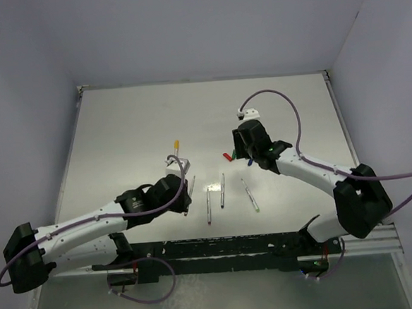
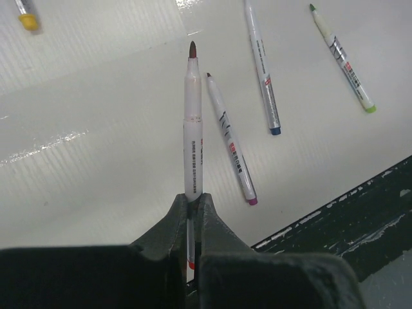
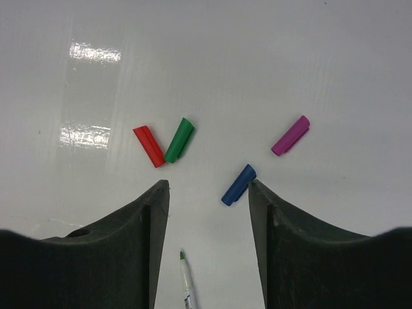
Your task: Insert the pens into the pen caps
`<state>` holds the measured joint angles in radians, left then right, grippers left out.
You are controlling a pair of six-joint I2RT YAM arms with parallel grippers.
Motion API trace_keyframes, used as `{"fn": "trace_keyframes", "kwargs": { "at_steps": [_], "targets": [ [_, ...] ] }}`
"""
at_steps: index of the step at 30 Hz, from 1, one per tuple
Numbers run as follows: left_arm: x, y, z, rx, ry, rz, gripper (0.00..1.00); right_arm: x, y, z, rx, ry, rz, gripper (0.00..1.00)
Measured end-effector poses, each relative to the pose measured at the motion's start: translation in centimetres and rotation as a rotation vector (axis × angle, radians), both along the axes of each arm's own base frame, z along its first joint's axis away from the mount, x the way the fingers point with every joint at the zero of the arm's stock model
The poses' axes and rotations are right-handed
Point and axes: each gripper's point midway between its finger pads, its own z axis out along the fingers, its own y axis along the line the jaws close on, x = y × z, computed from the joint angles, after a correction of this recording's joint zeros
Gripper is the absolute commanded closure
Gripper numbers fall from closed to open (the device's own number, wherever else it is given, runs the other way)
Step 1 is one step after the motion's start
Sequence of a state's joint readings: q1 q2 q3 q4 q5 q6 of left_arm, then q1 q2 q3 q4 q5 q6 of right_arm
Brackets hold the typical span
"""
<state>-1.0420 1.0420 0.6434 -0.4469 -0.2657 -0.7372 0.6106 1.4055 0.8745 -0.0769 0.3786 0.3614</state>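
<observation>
**Caller:** On the left of the white worktop (image 1: 120, 146), a yellow-capped pen (image 1: 176, 148) lies just beyond the left arm's wrist.

**Analyst:** The left end effector (image 2: 194, 205) is clamped tight on a red-tipped pen (image 2: 193, 122). It grips low on the barrel, and the bare tip points straight out ahead of the fingers.

**Caller:** To the right of that, three uncapped pens lie on the worktop. First comes the purple-ended pen (image 2: 230, 138), then the blue-ended pen (image 2: 262, 71), and the green-tipped pen (image 2: 341, 58) is furthest right.

**Analyst:** The caps are farther back. The red cap (image 3: 149, 145) and green cap (image 3: 179, 140) meet in a V at their near ends.

**Caller:** The right end effector (image 3: 209, 187) hangs over them with its jaws at a middling gap, holding nothing.

**Analyst:** The blue cap (image 3: 238, 185) lies between its fingertips, just beside the right-hand one. Whether they touch is unclear. The purple cap (image 3: 290, 135) sits farther right, on its own.
</observation>
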Motion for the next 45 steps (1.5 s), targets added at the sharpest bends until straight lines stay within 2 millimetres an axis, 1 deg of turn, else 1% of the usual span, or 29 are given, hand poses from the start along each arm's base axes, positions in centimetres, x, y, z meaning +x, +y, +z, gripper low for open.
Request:
{"fn": "trace_keyframes", "kwargs": {
  "at_steps": [1,3,10,12,14,20,23,26,30,34,38,45],
  "targets": [
    [0.0,0.0,0.5,-0.027,-0.018,-0.002,1.00,0.2,0.3,-0.3,-0.011,0.010,0.018,0.45],
    [-0.1,0.2,0.9,-0.054,-0.037,-0.006,1.00,0.6,1.0,-0.6,-0.025,0.023,0.057,0.45],
    [-0.7,0.3,0.2,-0.076,-0.025,-0.025,1.00,2.7,4.4,-0.9,-0.056,0.041,0.187,0.47],
    [-0.8,0.1,0.3,-0.086,-0.025,-0.028,1.00,3.1,5.2,-1.4,-0.073,0.049,0.217,0.47],
    [-0.8,-0.1,0.5,-0.101,-0.027,-0.032,1.00,3.1,5.8,-2.4,-0.088,0.070,0.246,0.47],
    [-0.8,-0.6,1.7,-0.160,-0.048,-0.037,1.00,2.7,6.4,-5.4,-0.126,0.140,0.299,0.48],
    [-0.9,-0.4,1.7,-0.174,-0.056,-0.038,1.00,2.7,6.6,-6.2,-0.134,0.159,0.314,0.48],
    [-1.1,-0.2,1.7,-0.184,-0.061,-0.039,1.00,2.9,6.9,-6.2,-0.129,0.159,0.320,0.49],
    [-1.2,0.0,1.7,-0.197,-0.064,-0.036,1.00,3.6,7.5,-6.0,-0.123,0.150,0.323,0.53],
    [-1.3,0.1,1.5,-0.201,-0.056,-0.026,1.00,3.6,7.9,-6.9,-0.120,0.173,0.336,0.55],
    [-1.2,0.3,1.3,-0.194,-0.051,-0.015,1.00,3.4,7.9,-8.0,-0.128,0.198,0.340,0.55],
    [-1.3,0.9,0.8,-0.163,-0.046,-0.003,1.00,3.5,7.9,-8.0,-0.126,0.196,0.336,0.56]
  ]
}}
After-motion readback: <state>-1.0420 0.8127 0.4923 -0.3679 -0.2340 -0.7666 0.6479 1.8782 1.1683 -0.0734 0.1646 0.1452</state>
